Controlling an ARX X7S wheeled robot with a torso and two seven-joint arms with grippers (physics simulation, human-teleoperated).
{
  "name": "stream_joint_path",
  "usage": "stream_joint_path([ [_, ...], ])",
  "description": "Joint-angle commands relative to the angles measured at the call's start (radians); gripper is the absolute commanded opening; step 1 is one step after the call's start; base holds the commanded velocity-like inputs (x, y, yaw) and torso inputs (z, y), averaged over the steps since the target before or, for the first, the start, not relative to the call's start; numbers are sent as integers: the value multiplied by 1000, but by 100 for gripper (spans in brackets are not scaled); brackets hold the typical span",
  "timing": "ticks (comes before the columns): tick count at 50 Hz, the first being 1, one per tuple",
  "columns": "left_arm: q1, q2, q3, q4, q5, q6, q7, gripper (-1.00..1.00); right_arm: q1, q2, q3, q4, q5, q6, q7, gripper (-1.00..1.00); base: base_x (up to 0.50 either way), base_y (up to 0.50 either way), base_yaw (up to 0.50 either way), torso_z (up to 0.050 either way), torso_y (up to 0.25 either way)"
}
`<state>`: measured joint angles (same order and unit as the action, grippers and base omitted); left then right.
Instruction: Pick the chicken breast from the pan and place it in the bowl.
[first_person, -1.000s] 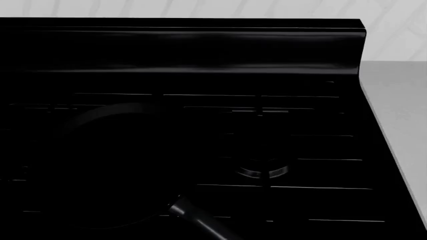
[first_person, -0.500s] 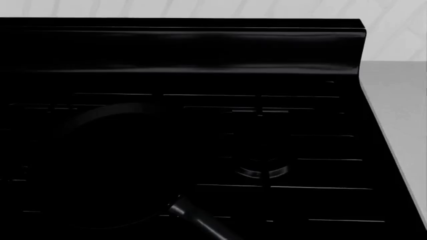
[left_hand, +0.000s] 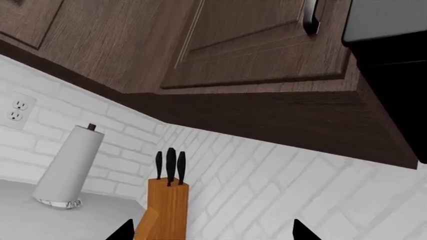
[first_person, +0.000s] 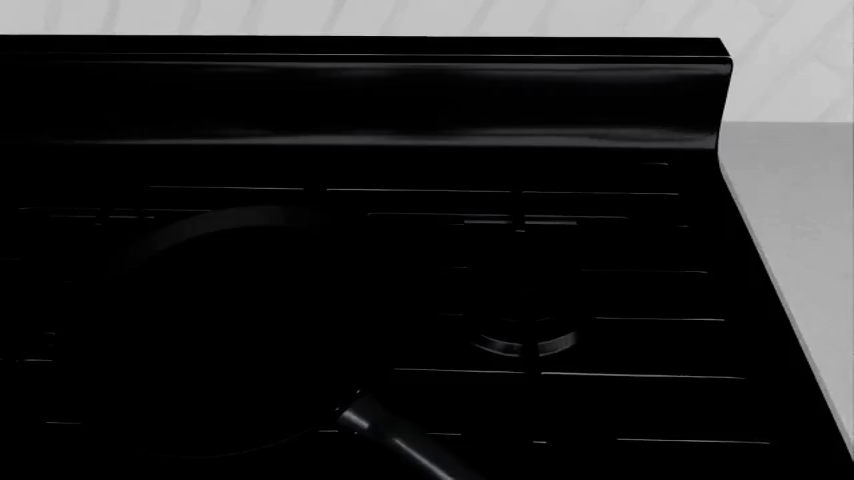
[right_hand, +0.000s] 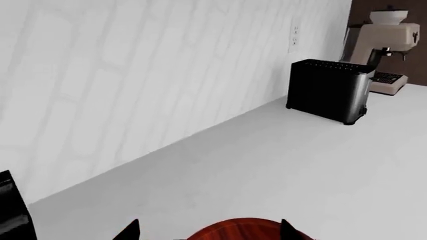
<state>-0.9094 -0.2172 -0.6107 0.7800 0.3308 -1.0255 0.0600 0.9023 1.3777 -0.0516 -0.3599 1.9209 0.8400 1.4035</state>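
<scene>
The black pan (first_person: 227, 330) sits on the stove at the left of the head view, its long handle (first_person: 400, 445) pointing to the near right. No chicken breast shows in any view; the pan's inside is dark. A part of the reddish-brown bowl (right_hand: 240, 229) shows in the right wrist view, on the white counter, between the tips of my right gripper (right_hand: 208, 234), which is open and empty. My left gripper (left_hand: 212, 235) is open and empty, raised and facing the wall. Neither gripper shows in the head view.
A black stove (first_person: 400, 100) with grates and a burner (first_person: 523, 342) fills the head view, with grey counter (first_person: 801, 250) at its right. The left wrist view shows a knife block (left_hand: 167, 205), a paper towel roll (left_hand: 70, 167) and wooden cabinets. The right wrist view shows a black toaster (right_hand: 330, 90) and a coffee machine (right_hand: 387, 45).
</scene>
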Motion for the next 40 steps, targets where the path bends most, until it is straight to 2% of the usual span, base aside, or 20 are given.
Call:
stream_joint_path([
  [1, 404, 116, -43, -43, 8, 39, 12, 100, 189, -54, -72, -86, 27, 42, 42, 100, 0, 0, -22, -27, 0],
  [13, 419, 124, -45, -61, -8, 62, -2, 100, 392, -211, -185, -204, 16, 126, 83, 100, 10, -6, -11, -27, 0],
  [24, 434, 130, -52, -54, -25, 64, -5, 100, 518, -405, -284, -224, -81, 179, 26, 100, 12, -10, -12, -27, 0],
  [40, 445, 133, -54, -67, -46, 77, -24, 100, 595, -543, -346, -206, -212, 209, -91, 100, 11, -12, -13, -27, 0],
])
